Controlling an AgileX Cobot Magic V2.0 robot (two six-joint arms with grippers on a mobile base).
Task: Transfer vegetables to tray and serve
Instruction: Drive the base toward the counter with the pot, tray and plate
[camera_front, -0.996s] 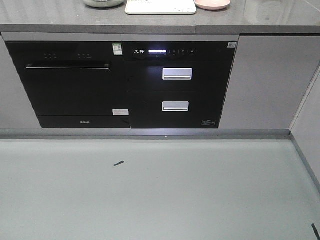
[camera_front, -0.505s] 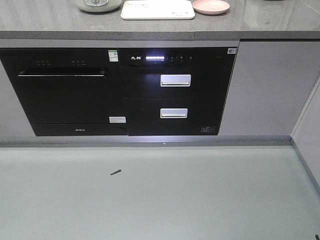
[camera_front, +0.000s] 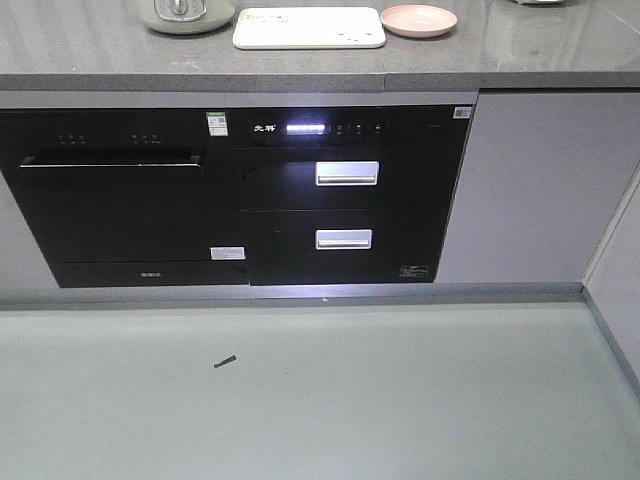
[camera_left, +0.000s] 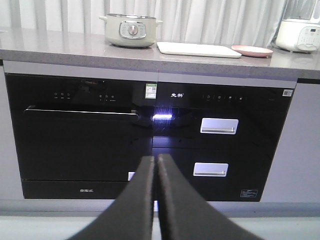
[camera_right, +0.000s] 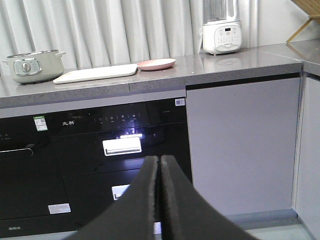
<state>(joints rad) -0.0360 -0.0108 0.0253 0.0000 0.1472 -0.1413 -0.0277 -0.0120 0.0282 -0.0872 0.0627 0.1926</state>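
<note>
Though empty, both arms' jaws pressed together — tray lengthwise left-to-right along the countertop, beside the pink plate

This is a kitchen. A grey counter holds a cooking pot and a blender, with black machines built in underneath.

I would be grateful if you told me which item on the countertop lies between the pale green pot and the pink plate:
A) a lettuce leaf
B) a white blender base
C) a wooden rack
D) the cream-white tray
D: in the front view the tray lies on the countertop with the pot on one side of it and the pink plate on the other.
</note>
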